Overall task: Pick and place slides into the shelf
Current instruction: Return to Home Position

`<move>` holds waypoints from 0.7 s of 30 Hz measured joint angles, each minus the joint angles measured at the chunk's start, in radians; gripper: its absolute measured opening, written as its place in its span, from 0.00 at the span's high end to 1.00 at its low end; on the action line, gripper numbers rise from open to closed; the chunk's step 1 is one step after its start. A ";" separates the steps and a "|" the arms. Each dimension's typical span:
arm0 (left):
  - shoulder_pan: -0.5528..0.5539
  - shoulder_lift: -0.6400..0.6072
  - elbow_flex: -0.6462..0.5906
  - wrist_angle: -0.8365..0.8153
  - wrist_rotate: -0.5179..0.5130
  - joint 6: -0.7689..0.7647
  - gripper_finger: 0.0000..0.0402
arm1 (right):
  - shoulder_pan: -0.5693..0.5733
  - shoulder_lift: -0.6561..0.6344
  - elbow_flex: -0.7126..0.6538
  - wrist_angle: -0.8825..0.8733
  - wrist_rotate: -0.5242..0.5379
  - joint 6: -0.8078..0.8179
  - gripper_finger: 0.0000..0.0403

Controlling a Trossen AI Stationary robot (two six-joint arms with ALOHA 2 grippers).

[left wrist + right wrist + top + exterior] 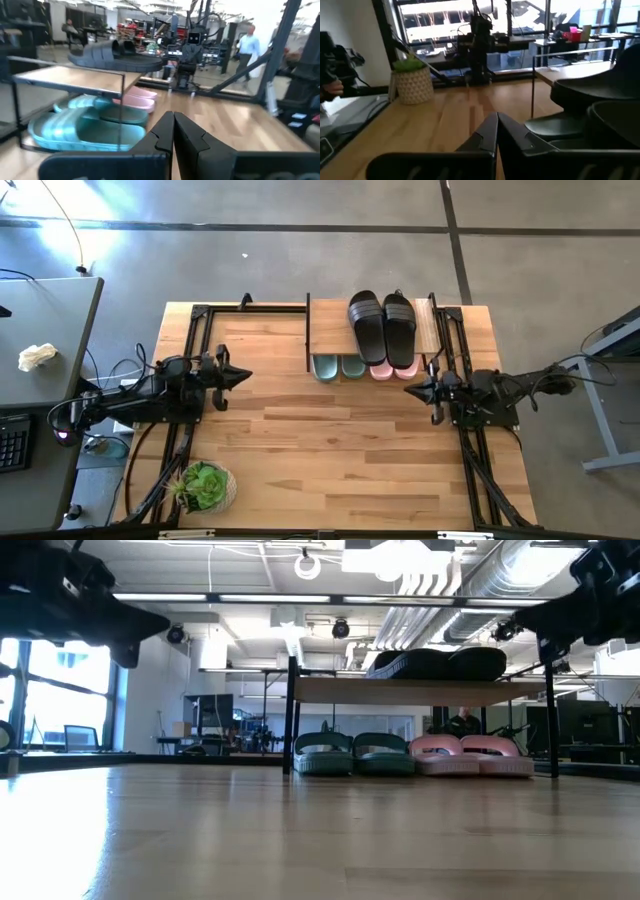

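Observation:
The black pair of slides lies on the plank top of the shelf, heels toward the near edge. Under the plank, on the tabletop, stand the sage-green pair and the pale pink pair; the low view shows green beside pink, with black above. My left gripper hovers shut at the table's left, away from the shelf; its fingertips meet. My right gripper hovers shut just near of the pink pair, fingertips together.
A potted plant stands at the near left corner of the table. The wide middle of the tabletop lies between the two arms. Black frame rails run along the table's left and right sides. People show in the room beyond.

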 joint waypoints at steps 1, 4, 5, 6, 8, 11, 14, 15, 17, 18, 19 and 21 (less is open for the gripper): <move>0.000 0.000 0.000 -0.001 -0.007 0.023 1.00 | 0.000 0.000 0.000 -0.015 0.010 -0.006 1.00; 0.000 0.000 0.000 -0.001 -0.012 0.053 1.00 | 0.000 0.000 0.000 -0.037 0.054 -0.008 1.00; 0.000 0.000 0.000 -0.001 -0.012 0.052 1.00 | 0.000 0.000 0.000 -0.037 0.063 -0.008 1.00; 0.000 0.000 0.000 -0.001 -0.012 0.052 1.00 | 0.000 0.000 0.001 -0.036 0.069 -0.008 1.00; 0.000 0.000 0.000 -0.001 -0.012 0.053 1.00 | 0.000 0.000 0.001 -0.037 0.073 -0.008 1.00; 0.000 0.000 0.000 -0.001 -0.012 0.052 1.00 | -0.001 0.000 0.001 -0.037 0.073 -0.008 1.00; 0.000 0.000 0.001 -0.001 -0.012 0.052 1.00 | -0.001 0.000 0.001 -0.037 0.073 -0.008 1.00; 0.000 0.000 0.001 -0.001 -0.012 0.052 1.00 | -0.001 0.000 0.001 -0.037 0.073 -0.008 1.00; 0.000 0.000 0.001 -0.001 -0.012 0.052 1.00 | -0.001 0.000 0.001 -0.037 0.073 -0.008 1.00; 0.000 0.000 0.001 -0.001 -0.012 0.052 1.00 | -0.001 0.000 0.001 -0.037 0.073 -0.008 1.00; 0.000 0.000 0.001 -0.001 -0.012 0.052 1.00 | -0.001 0.000 0.001 -0.037 0.073 -0.008 1.00; 0.000 0.000 0.001 -0.001 -0.012 0.052 1.00 | -0.001 0.000 0.001 -0.038 0.073 -0.008 1.00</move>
